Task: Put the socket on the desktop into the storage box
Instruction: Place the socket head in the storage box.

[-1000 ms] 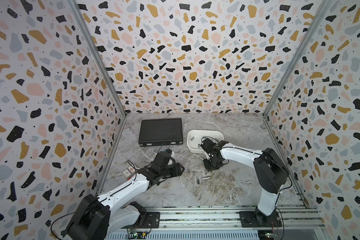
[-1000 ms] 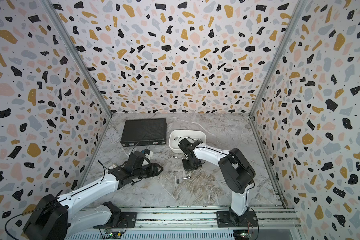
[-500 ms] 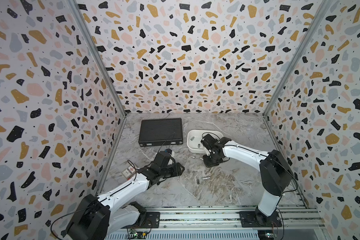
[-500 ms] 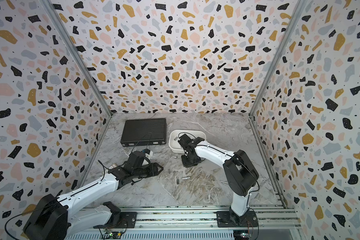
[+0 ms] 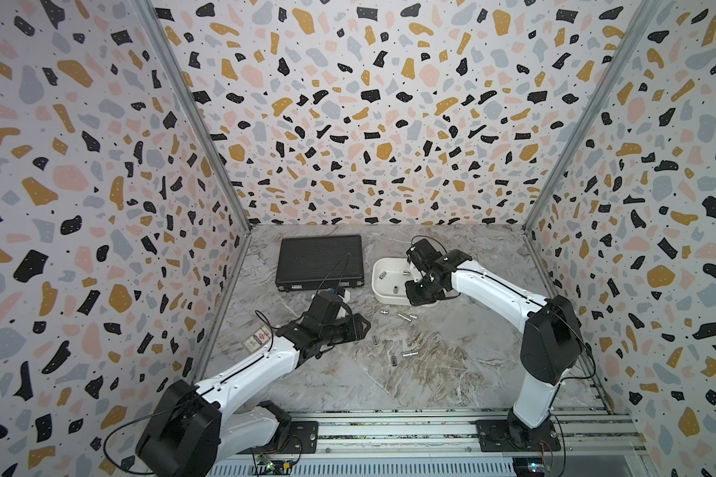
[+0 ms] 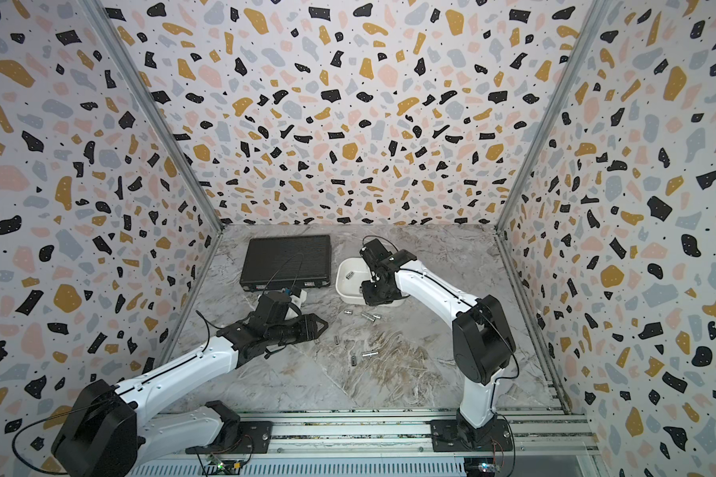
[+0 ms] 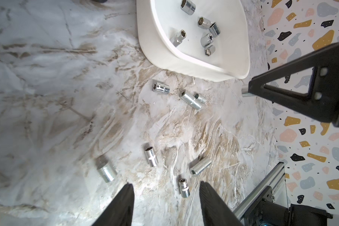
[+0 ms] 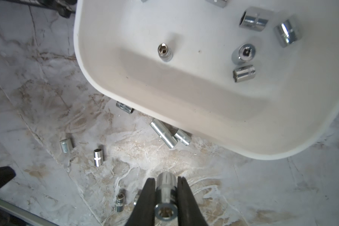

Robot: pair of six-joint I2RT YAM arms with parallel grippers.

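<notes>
Your right hand is clenched on a chrome socket, held lengthwise between its fingers above the counter, just short of the storage box. Carry it past the near rim, lower it over bare floor clear of the sockets inside, then let go. Your left hand hangs half-open and empty over the loose sockets on the counter.

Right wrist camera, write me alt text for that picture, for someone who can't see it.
The right gripper is shut on a chrome socket, held above the marble desktop near the white storage box. Inside the box lie several sockets, and loose sockets lie on the desktop beside it.
</notes>
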